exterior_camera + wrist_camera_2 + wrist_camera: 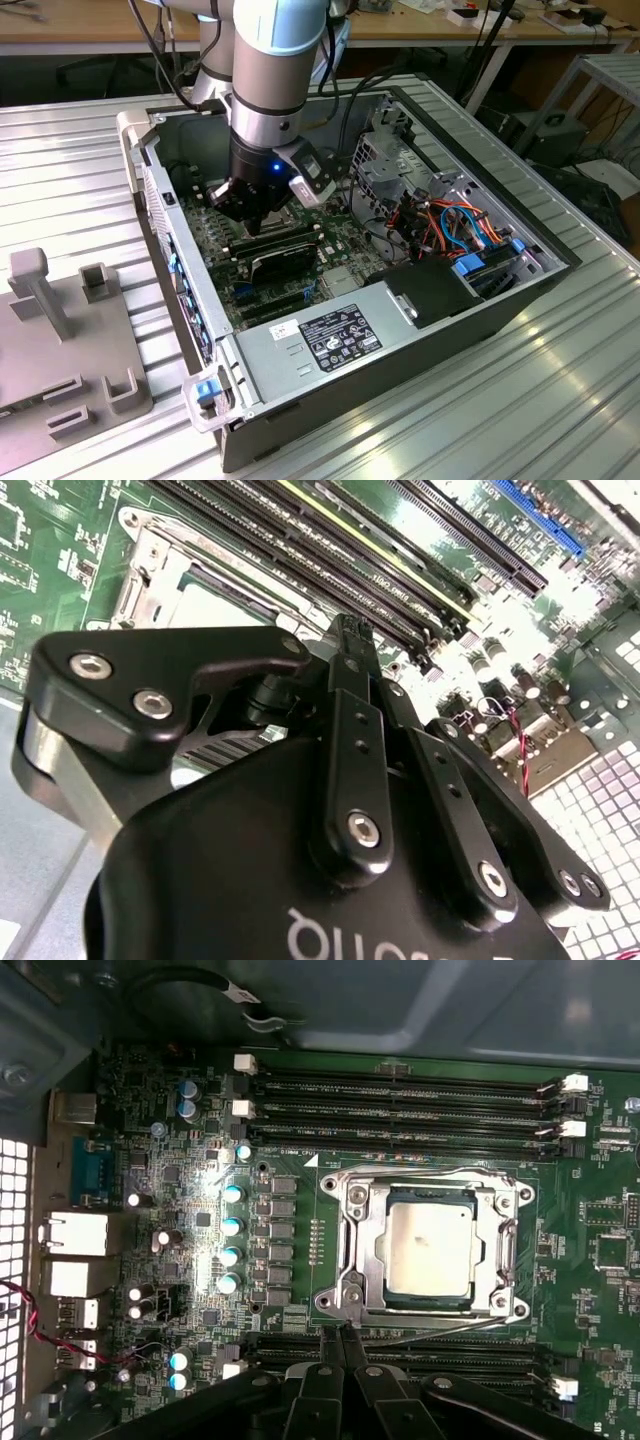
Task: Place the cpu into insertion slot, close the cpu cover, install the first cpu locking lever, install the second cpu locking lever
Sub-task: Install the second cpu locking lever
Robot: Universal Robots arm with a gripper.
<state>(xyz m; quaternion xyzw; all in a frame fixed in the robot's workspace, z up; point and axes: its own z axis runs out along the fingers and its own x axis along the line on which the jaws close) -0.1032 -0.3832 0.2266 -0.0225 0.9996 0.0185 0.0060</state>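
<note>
Sitting square in the insertion slot [432,1252], the cpu [428,1250] shows a pale silvery-grey metal top with a faint sheen and softly rounded corners, its face flat and slightly above the green motherboard [300,1200] around it. The cpu cover [365,1250], a silvery frame plate with a square window, lies folded down over the chip so that the metal top shows through the window and the frame's edges overlap the chip's border on all sides. Long black memory slots [410,1110] run along one side of the socket, and another bank runs along the opposite side, close to the gripper. In the first wrist view the gripper [338,1345] has its two black fingertips pressed together into a narrow point, clenched with nothing between them, and the tip rests just beside the cover's near edge at one corner of the socket. In the exterior view the gripper [255,222] reaches down into the open computer case [330,345], over the board.
</note>
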